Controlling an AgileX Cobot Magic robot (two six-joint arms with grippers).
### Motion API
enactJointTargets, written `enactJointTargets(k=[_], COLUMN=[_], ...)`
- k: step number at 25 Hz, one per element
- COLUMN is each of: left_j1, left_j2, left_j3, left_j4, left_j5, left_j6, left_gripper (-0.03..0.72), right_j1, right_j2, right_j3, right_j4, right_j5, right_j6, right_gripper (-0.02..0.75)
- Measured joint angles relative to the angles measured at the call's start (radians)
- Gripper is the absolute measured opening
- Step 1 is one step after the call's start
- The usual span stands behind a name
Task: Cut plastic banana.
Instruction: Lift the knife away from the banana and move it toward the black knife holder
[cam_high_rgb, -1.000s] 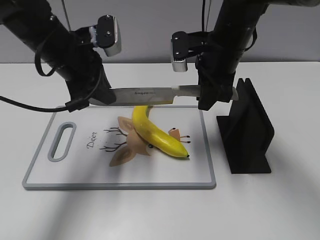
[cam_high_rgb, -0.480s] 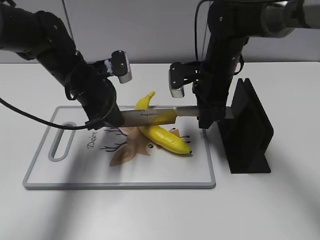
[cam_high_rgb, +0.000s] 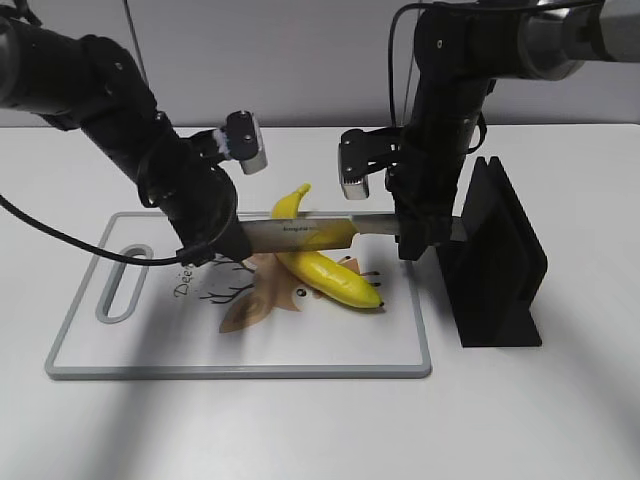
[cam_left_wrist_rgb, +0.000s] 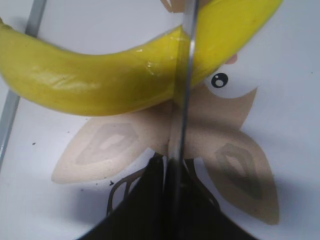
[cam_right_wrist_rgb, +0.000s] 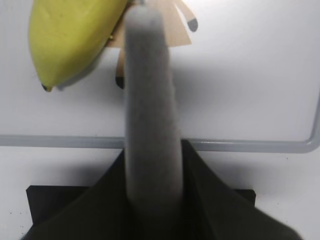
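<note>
The plastic banana (cam_high_rgb: 335, 279) lies on the white cutting board (cam_high_rgb: 110, 340), its stem raised toward the back. A knife (cam_high_rgb: 300, 234) lies level across it, blade edge pressed into the banana's middle. My left gripper (cam_high_rgb: 215, 240) is shut on the blade's tip end. My right gripper (cam_high_rgb: 415, 235) is shut on the grey handle. In the left wrist view the thin blade (cam_left_wrist_rgb: 188, 75) crosses the banana (cam_left_wrist_rgb: 100, 75), with the jaws (cam_left_wrist_rgb: 167, 167) closed on it. In the right wrist view the handle (cam_right_wrist_rgb: 150, 100) sits between the jaws (cam_right_wrist_rgb: 152, 165), with the banana's dark-tipped end (cam_right_wrist_rgb: 70, 35) at top left.
A black knife holder (cam_high_rgb: 500, 260) stands just right of the board, close behind my right gripper; it also shows in the right wrist view (cam_right_wrist_rgb: 45, 205). The board has a deer print and a handle slot (cam_high_rgb: 120, 285) at its left end.
Both arms have lowered the knife from above the board's back edge down onto the banana. The banana has shifted, its stem now tipped up. Little has moved in the last half second.
</note>
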Motion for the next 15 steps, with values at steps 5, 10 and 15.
enactJointTargets(k=[5, 10, 15], left_j1=[0.000, -0.002, -0.002], left_j2=[-0.004, -0.019, -0.049], left_j3=[0.001, 0.007, 0.016], left_j4=[0.001, 0.016, 0.052], left_j5=[-0.004, -0.010, -0.011], left_j6=[0.000, -0.003, -0.006], left_gripper=[-0.002, -0.005, -0.009], right_j1=[-0.001, -0.001, 0.003], right_j2=[0.000, 0.007, 0.018], right_j3=[0.000, -0.040, -0.130], right_j4=[0.000, 0.002, 0.009], right_j5=[-0.001, 0.037, 0.106], right_j6=[-0.001, -0.001, 0.001], right_gripper=[0.188, 0.188, 0.194])
